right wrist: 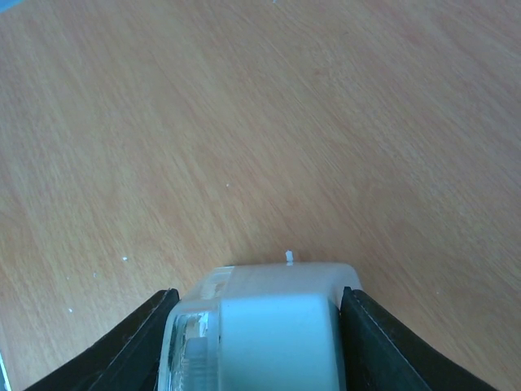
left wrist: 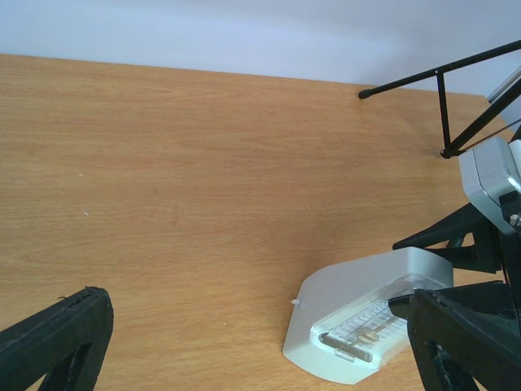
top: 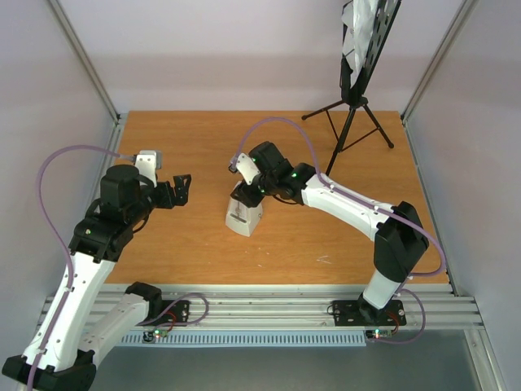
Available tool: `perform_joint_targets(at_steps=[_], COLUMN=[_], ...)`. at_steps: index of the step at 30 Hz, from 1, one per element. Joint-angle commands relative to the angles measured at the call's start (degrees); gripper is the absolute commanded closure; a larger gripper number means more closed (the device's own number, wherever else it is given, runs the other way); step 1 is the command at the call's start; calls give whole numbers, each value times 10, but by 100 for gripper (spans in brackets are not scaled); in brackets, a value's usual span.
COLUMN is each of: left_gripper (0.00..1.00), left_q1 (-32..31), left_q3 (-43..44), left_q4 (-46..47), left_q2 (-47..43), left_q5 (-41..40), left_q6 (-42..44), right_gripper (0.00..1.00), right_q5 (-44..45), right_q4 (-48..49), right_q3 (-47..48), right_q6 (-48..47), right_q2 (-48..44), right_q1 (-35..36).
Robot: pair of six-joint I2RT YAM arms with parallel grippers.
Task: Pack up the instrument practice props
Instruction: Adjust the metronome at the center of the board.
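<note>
Orange-brown wood-grain desk (top: pixel 187 261) between pale walls, seen from above: one white, pyramid-shaped metronome (top: pixel 242 218) stands directly beneath the right tool (top: pixel 244 194), which clamps its upper part. The left tool (top: pixel 181 189) hangs spread wide and empty, well apart from it. Beyond the right tool, one black tripod music stand (top: pixel 352 122) carries white sheet-music pages (top: pixel 358 32); their number is unclear.

Left wrist: the metronome (left wrist: pixel 358 326), scale visible under its clear cover, sits ahead of the left tool (left wrist: pixel 260 350), near one finger (left wrist: pixel 464 342). Thin stand legs (left wrist: pixel 444 106) lie farther off.

Right wrist: two black fingers (right wrist: pixel 122 350) press both flanks of the smooth metronome (right wrist: pixel 269 334).
</note>
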Motion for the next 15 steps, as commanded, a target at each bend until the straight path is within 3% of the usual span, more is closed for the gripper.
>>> perform_joint_targets(at_steps=[1, 6, 12, 15], left_gripper=[1, 1, 1, 1], left_q1=[2, 2, 2, 2], left_q3=[-6, -8, -13, -16], left_q4=[8, 10, 15, 21], left_q2=[-3, -4, -4, -4], left_q5=[6, 7, 20, 34], left_q6=[9, 11, 16, 14], right_gripper=[53, 48, 11, 4], right_q5=[15, 11, -3, -9], right_q4=[0, 6, 17, 25], right_q3=[-7, -13, -22, -38], right_q6=[-8, -6, 1, 12], right_q2=[-16, -23, -51, -85], right_q1=[1, 1, 1, 1])
